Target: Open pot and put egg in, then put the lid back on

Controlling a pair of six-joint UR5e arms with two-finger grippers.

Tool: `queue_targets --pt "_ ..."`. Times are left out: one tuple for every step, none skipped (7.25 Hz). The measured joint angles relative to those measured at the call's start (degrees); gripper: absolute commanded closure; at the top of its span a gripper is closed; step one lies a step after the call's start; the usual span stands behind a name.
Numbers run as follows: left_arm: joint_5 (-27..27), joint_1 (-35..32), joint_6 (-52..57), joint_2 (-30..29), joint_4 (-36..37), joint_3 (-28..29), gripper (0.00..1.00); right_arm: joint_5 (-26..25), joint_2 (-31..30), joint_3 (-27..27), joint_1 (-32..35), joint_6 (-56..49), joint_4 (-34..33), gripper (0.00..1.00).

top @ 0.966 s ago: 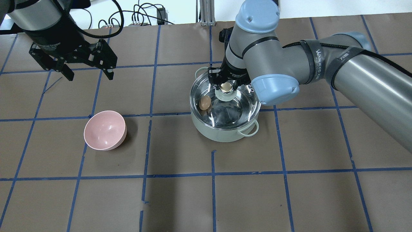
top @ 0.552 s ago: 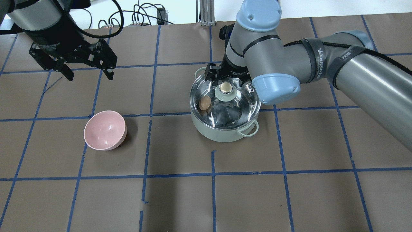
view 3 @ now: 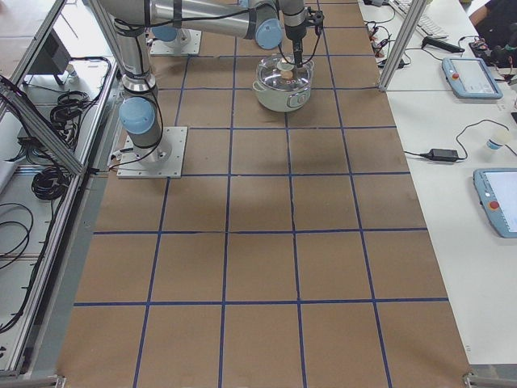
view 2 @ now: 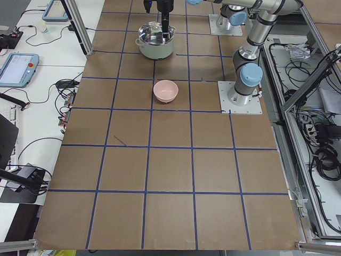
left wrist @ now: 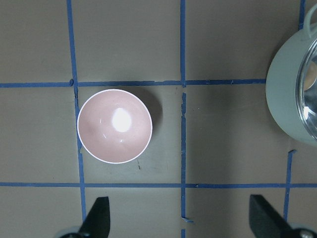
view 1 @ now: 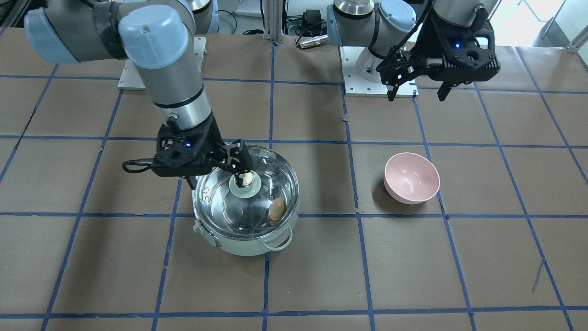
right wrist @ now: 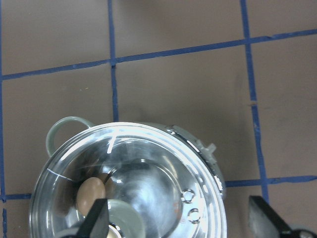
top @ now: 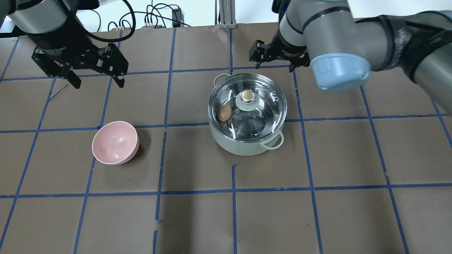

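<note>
Lid (top: 247,100) sits on the pot (top: 243,146) with the egg (top: 224,113) inside, and the right gripper (top: 274,66) hangs over the pot's far side, spread wide and holding nothing.

The overhead view looks forward and down on the tabletop (top: 317,218); the front-facing one looks steeply down from the opposite side. Both share the pot (top: 240,146) and pink bowl (top: 114,142). Two side views sit far off at either end. Wrist cameras look straight down, close: left over the bowl, right over the pot.
</note>
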Motion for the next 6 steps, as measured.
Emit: queue_targets --pt "0.0 0.0 0.0 0.0 0.0 0.0 0.0 -0.2 -2.3 0.0 -1.9 0.0 2.5 0.0" --pt "0.1 0.0 0.0 0.0 0.0 0.0 0.0 -0.8 -3.9 0.3 -2.8 0.0 4.3 0.0" --pt "0.1 0.0 0.0 0.0 0.0 0.0 0.0 -1.8 -4.8 0.5 -3.1 0.0 5.2 0.0" --pt "0.1 0.0 0.0 0.0 0.0 0.0 0.0 -2.6 -5.1 0.7 -3.1 0.0 5.5 0.0" --pt "0.1 0.0 0.0 0.0 0.0 0.0 0.0 -3.0 -5.2 0.9 -3.2 0.1 5.7 0.0" --pt "0.1 0.0 0.0 0.0 0.0 0.0 0.0 -3.2 -5.3 1.3 -3.3 0.2 6.0 0.0"
